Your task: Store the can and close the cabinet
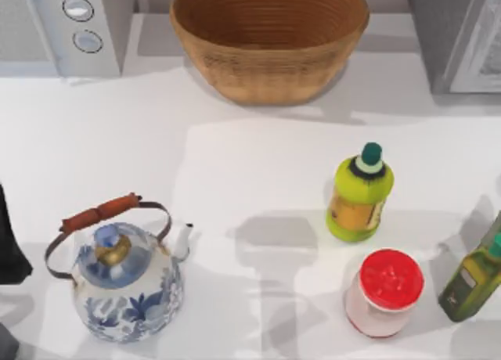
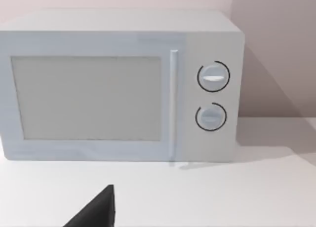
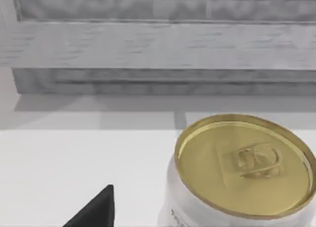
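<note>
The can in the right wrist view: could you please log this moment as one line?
can: upright, gold lid, ungrasped | cabinet: behind can | right gripper: near can | left gripper: facing microwave

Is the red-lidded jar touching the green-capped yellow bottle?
Apart. The top view shows bare white table between the red-lidded jar and the yellow bottle.

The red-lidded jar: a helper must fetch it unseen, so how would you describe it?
Start at the wicker basket at the table's back, then come forward past the yellow-green bottle. The jar stands just in front, beside an olive oil bottle. It alone is squat, with a broad red lid.
</note>
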Robot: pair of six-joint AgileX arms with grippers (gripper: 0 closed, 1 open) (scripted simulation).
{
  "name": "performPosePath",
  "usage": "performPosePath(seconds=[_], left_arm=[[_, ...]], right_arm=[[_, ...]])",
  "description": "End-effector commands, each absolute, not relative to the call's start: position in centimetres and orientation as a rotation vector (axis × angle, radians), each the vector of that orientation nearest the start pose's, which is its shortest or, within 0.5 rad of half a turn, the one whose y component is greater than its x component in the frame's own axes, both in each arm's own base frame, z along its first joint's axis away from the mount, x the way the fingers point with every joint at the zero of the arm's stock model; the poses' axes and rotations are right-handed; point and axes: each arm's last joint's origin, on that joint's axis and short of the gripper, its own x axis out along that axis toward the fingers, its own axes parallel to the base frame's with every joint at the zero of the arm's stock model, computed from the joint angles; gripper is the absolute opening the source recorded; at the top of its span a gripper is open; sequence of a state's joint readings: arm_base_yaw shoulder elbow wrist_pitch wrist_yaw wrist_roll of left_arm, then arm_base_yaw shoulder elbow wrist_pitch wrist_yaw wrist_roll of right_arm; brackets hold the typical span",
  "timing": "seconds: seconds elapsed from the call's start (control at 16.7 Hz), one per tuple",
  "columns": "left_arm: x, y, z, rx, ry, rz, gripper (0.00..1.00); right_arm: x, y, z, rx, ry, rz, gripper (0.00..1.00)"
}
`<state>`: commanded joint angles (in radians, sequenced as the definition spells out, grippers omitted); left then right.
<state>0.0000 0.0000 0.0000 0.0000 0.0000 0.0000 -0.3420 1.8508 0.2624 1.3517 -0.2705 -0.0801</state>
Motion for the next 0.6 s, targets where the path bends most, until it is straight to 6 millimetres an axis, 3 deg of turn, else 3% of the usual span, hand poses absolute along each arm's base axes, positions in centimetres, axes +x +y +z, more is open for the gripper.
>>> performPosePath(seconds=[0.24,0.6], left_arm=[[10.6,-0.1,16.0,0.0,0.0,0.0,1.0],[10.6,-0.1,16.0,0.0,0.0,0.0,1.0]], right_arm=[[22.9,-7.5,6.4,0.002,0.293,-0.011,1.0],[23.0,-7.4,6.4,0.002,0.293,-0.009,1.0]])
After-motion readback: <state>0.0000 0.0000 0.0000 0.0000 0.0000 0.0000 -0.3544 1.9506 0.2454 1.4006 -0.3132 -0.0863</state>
